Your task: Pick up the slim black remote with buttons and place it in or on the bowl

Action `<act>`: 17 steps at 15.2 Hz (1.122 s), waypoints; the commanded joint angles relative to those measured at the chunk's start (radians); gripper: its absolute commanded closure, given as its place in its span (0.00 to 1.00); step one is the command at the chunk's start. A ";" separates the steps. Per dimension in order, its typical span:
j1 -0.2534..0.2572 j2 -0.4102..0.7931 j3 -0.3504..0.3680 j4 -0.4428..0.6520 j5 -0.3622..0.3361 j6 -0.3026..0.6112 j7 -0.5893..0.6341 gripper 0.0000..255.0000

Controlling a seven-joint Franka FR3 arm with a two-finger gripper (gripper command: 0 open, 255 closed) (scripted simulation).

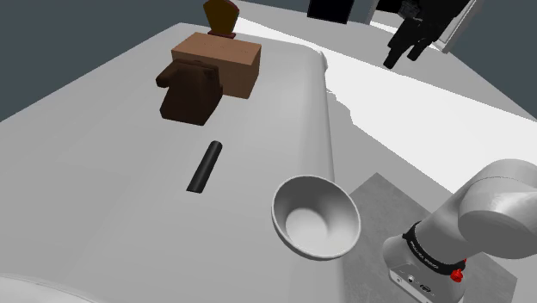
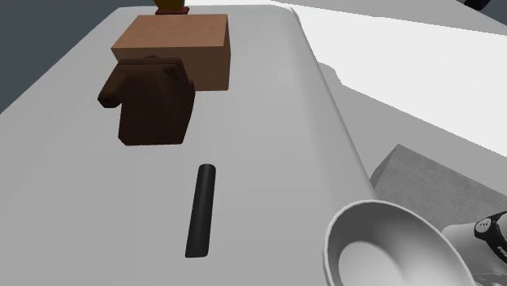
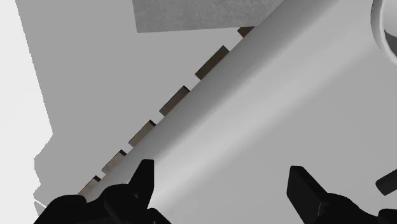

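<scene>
Shoulder view: the remote [image 1: 205,167] is seen lying flat near the middle of the tabletop [image 1: 95,172]. It is between the brown box [image 1: 219,62] with the dark brown object [image 1: 189,93] at the far end and the bowl [image 1: 297,194] at the rounded edge by the stand. It is a slim black bar, judged to be light, stiff and rather smooth, so some slipping may be expected under a loose pinch. It is best taken across its narrow width near mid-length, with the fingers set square to its long axis, so that it is not tipped when lifted. The gripper [image 1: 398,53] is held high beyond the rounded edge, well apart from the remote and off to the side of it. In the wrist view the gripper [image 3: 222,191] is spread wide with nothing between its fingers [image 3: 143,181], and the rounded edge is looked down upon. A long reach across that edge and a descent are judged to be needed.
</scene>
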 commanded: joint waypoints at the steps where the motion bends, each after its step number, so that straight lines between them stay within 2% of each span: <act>1: 0.000 0.000 0.000 0.000 0.000 0.000 0.000 0.00; 9: 0.009 0.030 0.194 -0.117 0.099 0.136 0.297 0.00; 17: -0.001 0.185 0.400 -0.123 0.166 0.291 0.600 0.00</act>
